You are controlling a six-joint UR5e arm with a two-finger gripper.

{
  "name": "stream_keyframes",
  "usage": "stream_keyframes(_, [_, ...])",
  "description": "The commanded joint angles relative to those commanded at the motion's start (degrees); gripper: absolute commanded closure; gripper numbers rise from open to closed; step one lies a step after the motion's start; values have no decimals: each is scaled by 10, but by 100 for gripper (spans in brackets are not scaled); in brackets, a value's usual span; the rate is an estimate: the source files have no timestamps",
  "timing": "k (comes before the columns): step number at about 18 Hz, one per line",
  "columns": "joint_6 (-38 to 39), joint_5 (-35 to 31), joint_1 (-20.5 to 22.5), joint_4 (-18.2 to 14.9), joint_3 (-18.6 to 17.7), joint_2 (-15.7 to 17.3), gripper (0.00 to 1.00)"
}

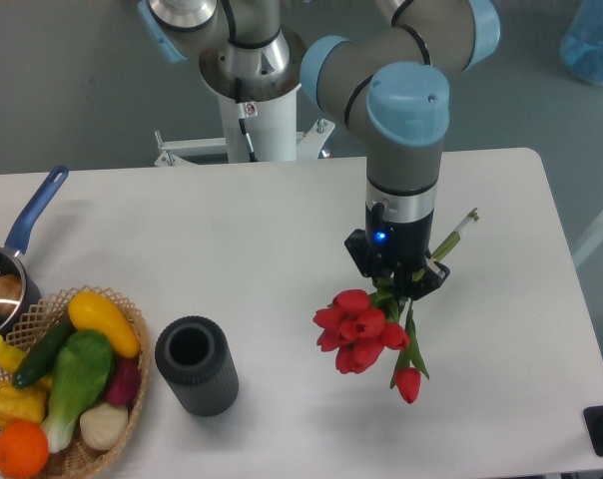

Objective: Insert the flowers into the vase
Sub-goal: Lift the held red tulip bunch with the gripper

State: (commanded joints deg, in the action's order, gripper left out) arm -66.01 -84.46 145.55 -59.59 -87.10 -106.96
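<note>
- The flowers (364, 331) are held right of centre on the desk (232, 249), red heads pointed near and left, stems running up to the right.
- The vase (196, 364) is seen upright near the front left — well apart from the flowers, with bare desk between.
- A wicker basket (132, 384) of toy vegetables is set just left of the vase; a blue-handled saucepan (22, 235) is cut by the left edge.
- The arm is posed vertically, wrist down; the end effector (396, 282) is clamped on the stems.
</note>
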Motion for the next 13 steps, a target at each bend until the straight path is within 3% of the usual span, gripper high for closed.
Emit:
stream_keyframes(7, [1,38,5,4,0,16,91])
stream_keyframes(10, [8,117,17,11,0,26,92])
stream_keyframes(13, [51,188,17,50,-6,29,92])
